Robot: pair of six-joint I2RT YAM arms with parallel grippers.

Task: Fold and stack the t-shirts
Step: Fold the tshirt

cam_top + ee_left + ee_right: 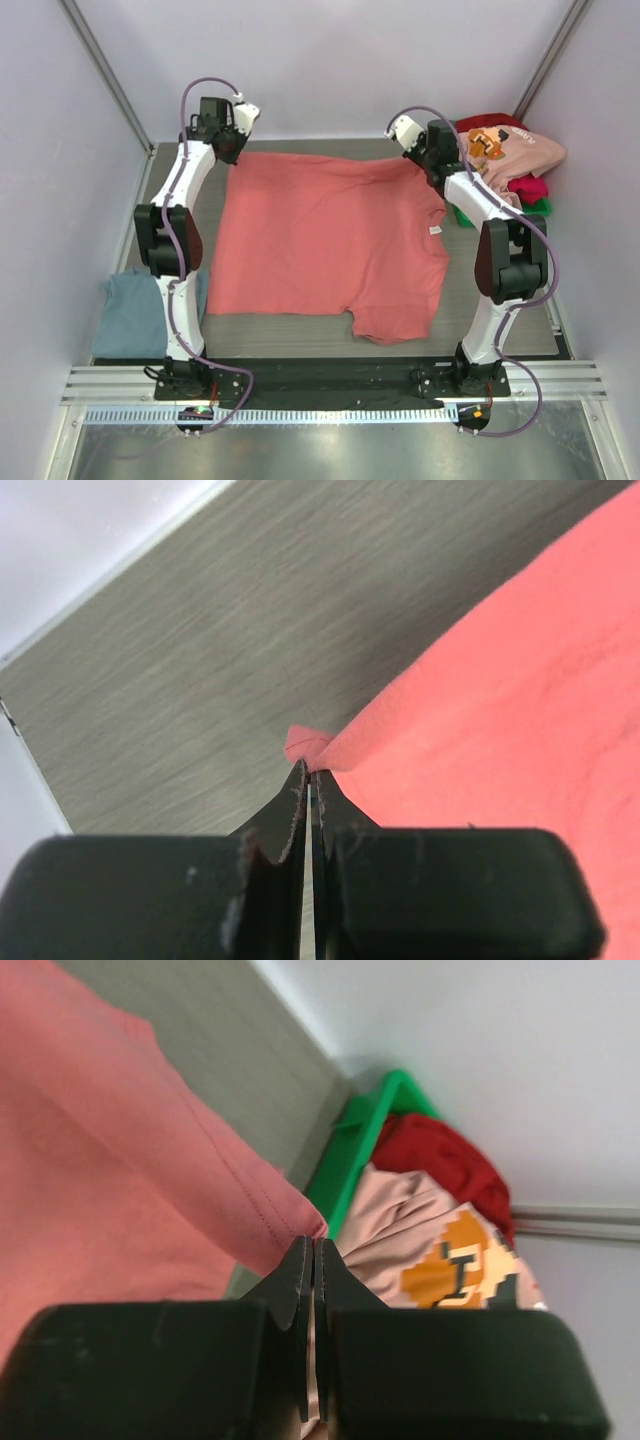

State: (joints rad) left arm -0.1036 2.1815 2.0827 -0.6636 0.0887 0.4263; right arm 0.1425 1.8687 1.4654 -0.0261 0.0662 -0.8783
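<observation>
The salmon-red t-shirt (320, 240) is spread out, its far edge held up off the table. My left gripper (228, 150) is shut on its far left corner (308, 746). My right gripper (422, 160) is shut on its far right corner (300, 1222), by the hem. The grey-blue t-shirt (135, 310) lies folded at the near left. The light pink t-shirt with orange print (510, 155) and the crimson one (527, 188) lie heaped in the green bin; both also show in the right wrist view, the pink (420, 1230) below the crimson (440, 1160).
The green plastic bin (365, 1140) stands at the far right, its rim close beside my right gripper. White walls close in the table on the left, back and right. The arm bases sit on the rail at the near edge.
</observation>
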